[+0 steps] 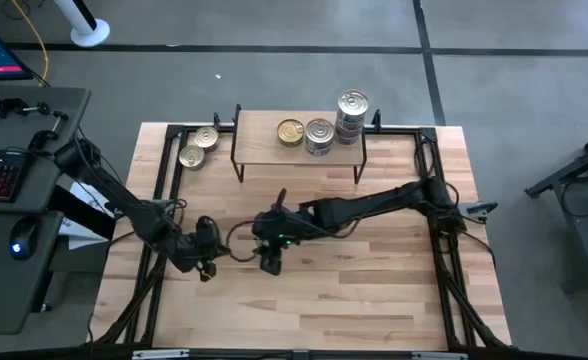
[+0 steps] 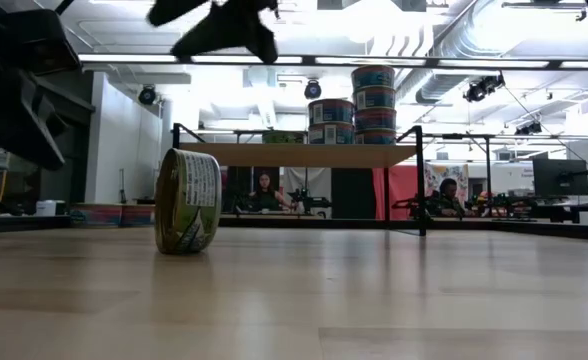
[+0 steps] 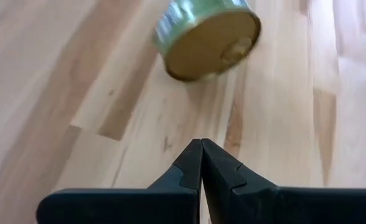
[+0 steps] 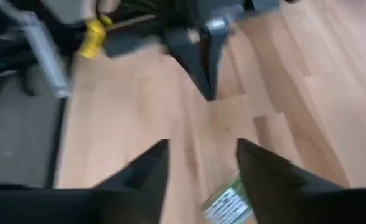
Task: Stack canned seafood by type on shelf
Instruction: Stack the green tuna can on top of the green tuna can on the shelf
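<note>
A green-label tin (image 2: 188,201) stands on its edge on the table (image 1: 374,300), not on the shelf (image 1: 299,148), where other tins (image 1: 319,135) sit. The right gripper (image 4: 201,163) hangs over it with fingers apart, holding nothing. The left gripper (image 3: 201,163) is close by, pinched tight and empty.

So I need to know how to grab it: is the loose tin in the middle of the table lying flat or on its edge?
On its edge. In the low view the tin stands on its rim on the tabletop, label band facing the camera.
</note>
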